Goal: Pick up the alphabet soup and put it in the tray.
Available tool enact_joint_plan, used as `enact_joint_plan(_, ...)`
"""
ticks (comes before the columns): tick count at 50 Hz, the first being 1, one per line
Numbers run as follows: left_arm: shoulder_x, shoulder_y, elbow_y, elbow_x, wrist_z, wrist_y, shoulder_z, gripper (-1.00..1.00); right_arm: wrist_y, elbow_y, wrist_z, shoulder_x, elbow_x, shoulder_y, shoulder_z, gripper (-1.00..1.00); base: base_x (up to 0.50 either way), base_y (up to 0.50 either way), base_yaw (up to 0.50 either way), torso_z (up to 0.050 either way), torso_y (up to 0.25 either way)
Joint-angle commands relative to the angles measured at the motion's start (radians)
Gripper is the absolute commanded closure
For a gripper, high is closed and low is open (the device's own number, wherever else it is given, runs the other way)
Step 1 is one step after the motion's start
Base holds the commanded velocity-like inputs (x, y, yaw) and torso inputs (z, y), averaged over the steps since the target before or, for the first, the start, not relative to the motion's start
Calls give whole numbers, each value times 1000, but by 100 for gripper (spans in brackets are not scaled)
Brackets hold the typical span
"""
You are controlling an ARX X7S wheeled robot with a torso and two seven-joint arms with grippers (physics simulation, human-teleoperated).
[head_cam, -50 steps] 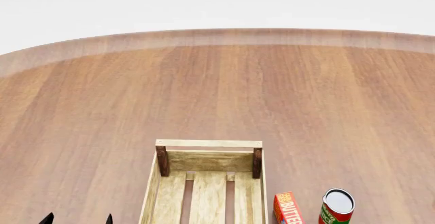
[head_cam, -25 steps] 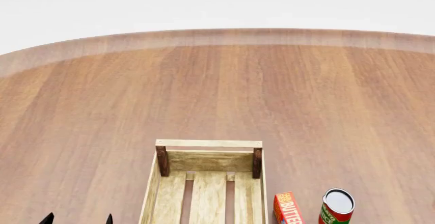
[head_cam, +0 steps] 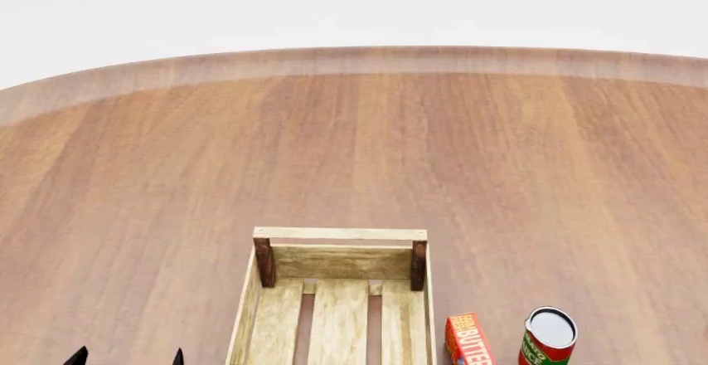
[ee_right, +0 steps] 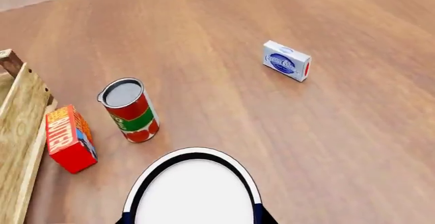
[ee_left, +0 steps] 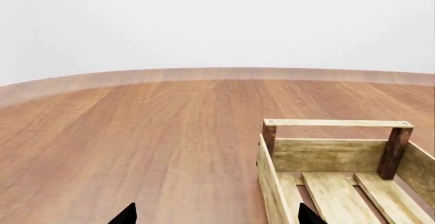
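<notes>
Right tool point(ee_right: 193, 219) is sitting over the soup point(ee_right: 193, 193); grip state unclear. Left tool point(head_cam: 124, 357) is gaping wide. Next: carrying soup toward tray point(ee_right: 20, 132) at 9 o'clock.

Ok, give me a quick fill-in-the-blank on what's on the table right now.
1. The butter box stands between the crate and the labelled can, whose label is green and ___.
2. The labelled can stands ___.
3. The left end effector is ___, with nothing between its fingers.
4. The soup can, close to the right wrist camera, has a top coloured ___.
Missing words: red; upright; open; white.
</notes>
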Motion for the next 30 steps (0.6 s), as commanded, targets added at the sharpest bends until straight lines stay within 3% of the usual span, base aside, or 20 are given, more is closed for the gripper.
enact_joint_plan(1,-3,1,2,-1,-3,3,5,-100,90,-209,5,46,53,23,-43,100,0,0,0,0,0)
enact_joint_plan(30,-10,-5,-3,-10,-10,7,14,-100,393,-354,148,90,214,340,-254,100,0,0,0,0,0)
